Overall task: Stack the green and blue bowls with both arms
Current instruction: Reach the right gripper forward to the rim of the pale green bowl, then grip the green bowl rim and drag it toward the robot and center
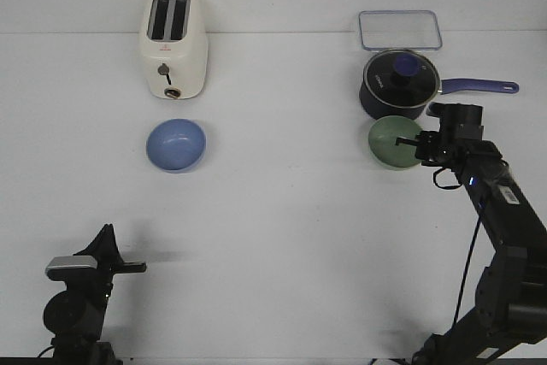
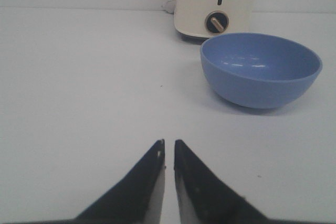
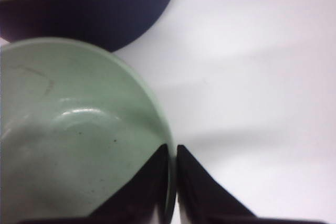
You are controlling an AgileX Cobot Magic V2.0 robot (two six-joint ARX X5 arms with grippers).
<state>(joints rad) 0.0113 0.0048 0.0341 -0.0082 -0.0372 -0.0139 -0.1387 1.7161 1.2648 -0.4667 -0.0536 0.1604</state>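
Observation:
The pale green bowl (image 1: 393,142) sits on the white table in front of the navy saucepan. My right gripper (image 1: 420,144) is shut on its right rim, one finger inside and one outside; the wrist view shows the rim of the green bowl (image 3: 79,129) pinched between the fingertips of the right gripper (image 3: 172,150). The blue bowl (image 1: 176,144) stands in front of the toaster at centre left; it also shows in the left wrist view (image 2: 260,70). My left gripper (image 1: 128,267) is shut and empty, low at the near left, well short of the blue bowl; the wrist view shows this gripper (image 2: 169,145) closed.
A cream toaster (image 1: 173,44) stands behind the blue bowl. The navy saucepan (image 1: 400,83) with glass lid and long handle is right behind the green bowl, almost touching it. A clear lidded container (image 1: 399,29) lies at the back right.

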